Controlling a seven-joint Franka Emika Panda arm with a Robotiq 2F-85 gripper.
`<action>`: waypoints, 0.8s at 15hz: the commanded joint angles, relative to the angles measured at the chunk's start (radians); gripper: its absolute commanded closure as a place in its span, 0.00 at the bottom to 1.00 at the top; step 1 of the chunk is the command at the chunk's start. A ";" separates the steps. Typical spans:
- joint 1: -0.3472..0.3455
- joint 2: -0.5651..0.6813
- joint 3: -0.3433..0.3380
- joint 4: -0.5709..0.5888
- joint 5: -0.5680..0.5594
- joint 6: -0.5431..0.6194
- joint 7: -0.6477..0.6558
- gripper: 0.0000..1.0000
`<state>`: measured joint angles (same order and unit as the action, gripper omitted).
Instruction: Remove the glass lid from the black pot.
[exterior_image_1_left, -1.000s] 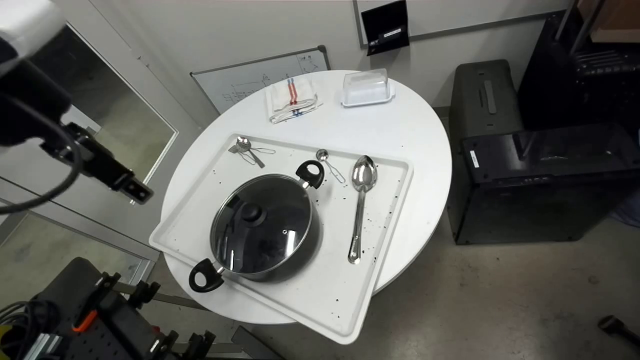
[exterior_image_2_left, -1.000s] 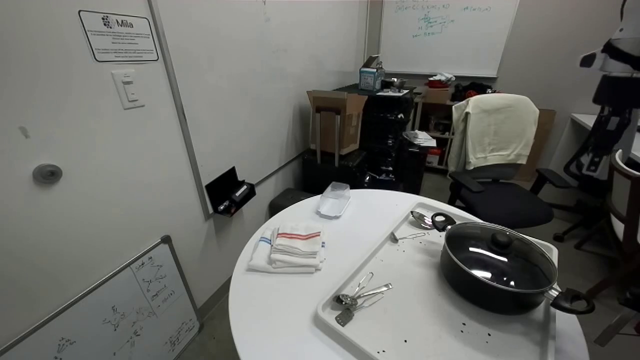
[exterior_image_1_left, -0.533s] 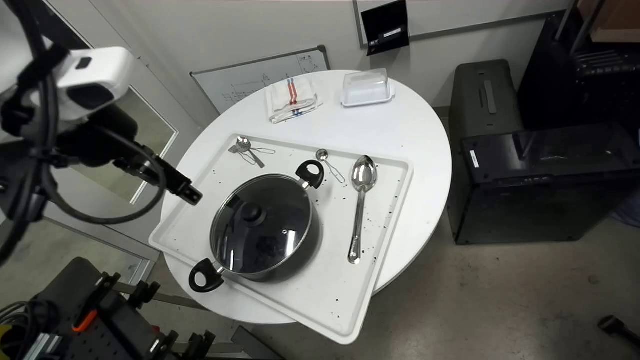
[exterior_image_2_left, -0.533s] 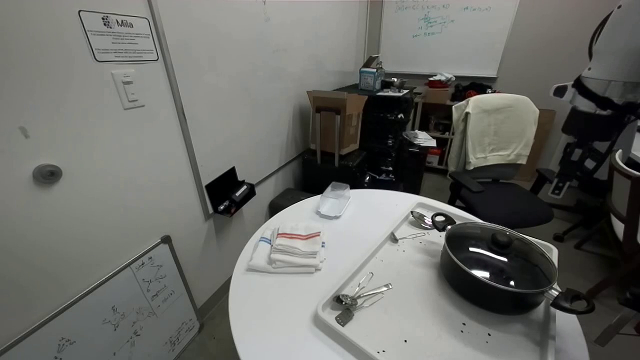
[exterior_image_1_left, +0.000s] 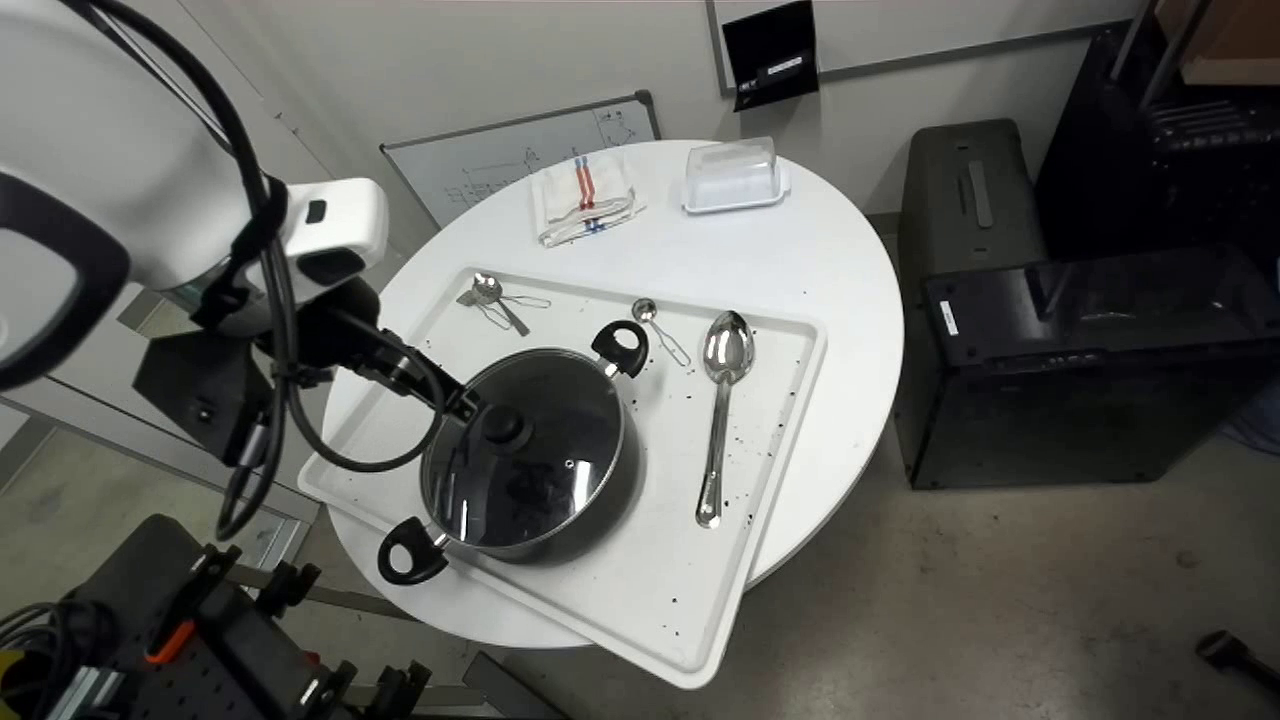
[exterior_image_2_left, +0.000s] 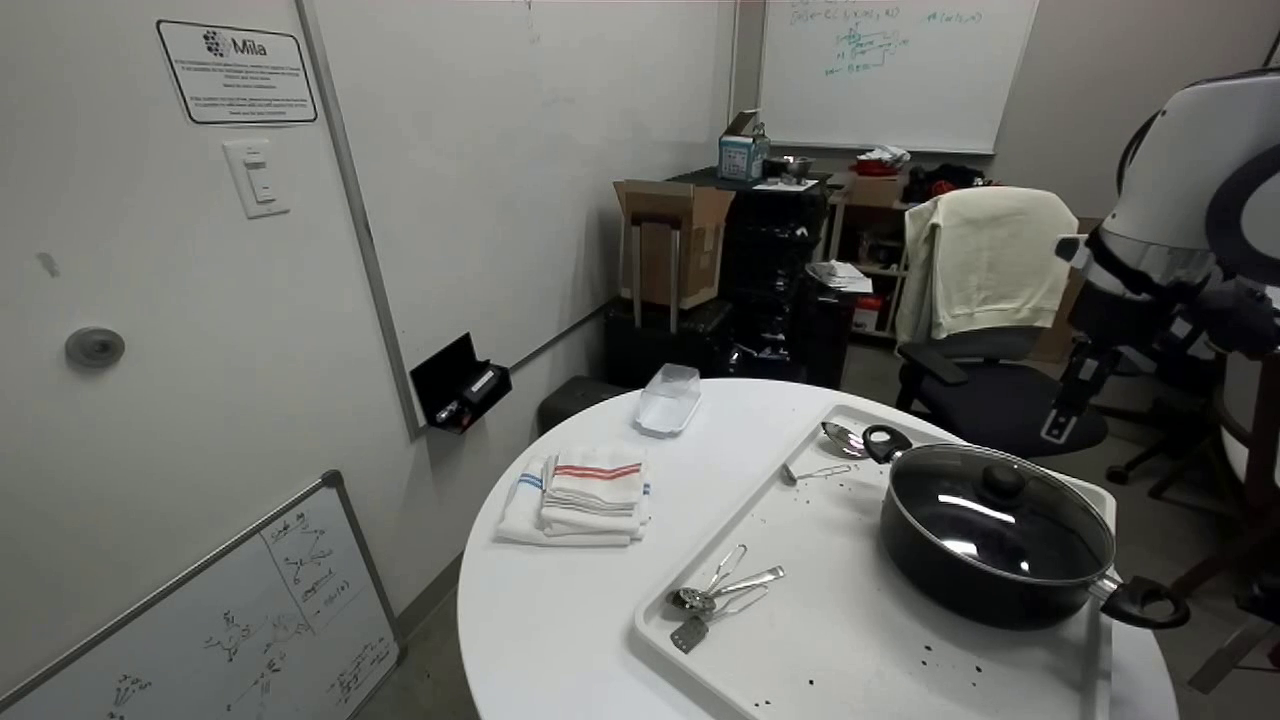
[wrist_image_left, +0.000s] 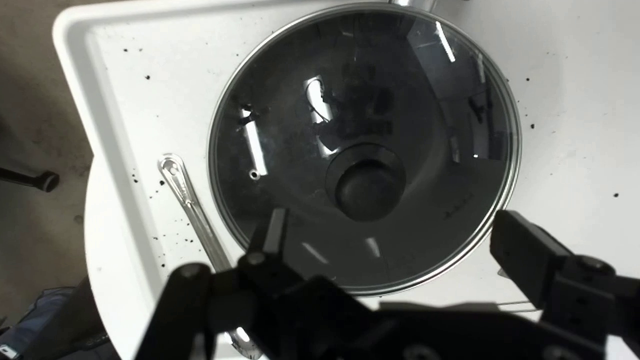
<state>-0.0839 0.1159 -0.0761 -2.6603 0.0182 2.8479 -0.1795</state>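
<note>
Clearly enough, the glass lid (wrist_image_left: 360, 120) sits on the black pot (exterior_image_2_left: 935, 572), though dark glass and reflections obscure what lies beneath. Near the pot hangs the pincer (wrist_image_left: 390, 220), its fingers (wrist_image_left: 522, 250) parted wide and blurred in the wrist view; the arm (exterior_image_1_left: 110, 150) behind it runs out of sight. In an exterior view one fingertip (exterior_image_1_left: 460, 402) appears just beside the lid's knob (exterior_image_1_left: 502, 424), but its height over the pot is hard to judge. In the wrist view one pot handle (exterior_image_1_left: 425, 560) is nearly all cut off, and the opposite handle (exterior_image_1_left: 605, 348) is hidden by the pincer, as is the middle of the large spoon (exterior_image_1_left: 719, 420) beside the pot. In an exterior view only that spoon's bowl (exterior_image_2_left: 845, 441) peeps out past the pot. Farther from the pot, small utensils (exterior_image_2_left: 692, 600) overlap on the tray (exterior_image_1_left: 640, 605), too tangled to count. Beneath all lies the worktop (exterior_image_1_left: 840, 250).
</note>
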 joint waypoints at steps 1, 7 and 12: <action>-0.019 0.131 0.036 0.077 0.040 0.065 -0.030 0.00; -0.035 0.261 0.061 0.162 0.007 0.083 0.001 0.00; -0.036 0.324 0.065 0.208 -0.001 0.076 0.008 0.00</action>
<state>-0.1066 0.3904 -0.0251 -2.4893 0.0221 2.9040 -0.1787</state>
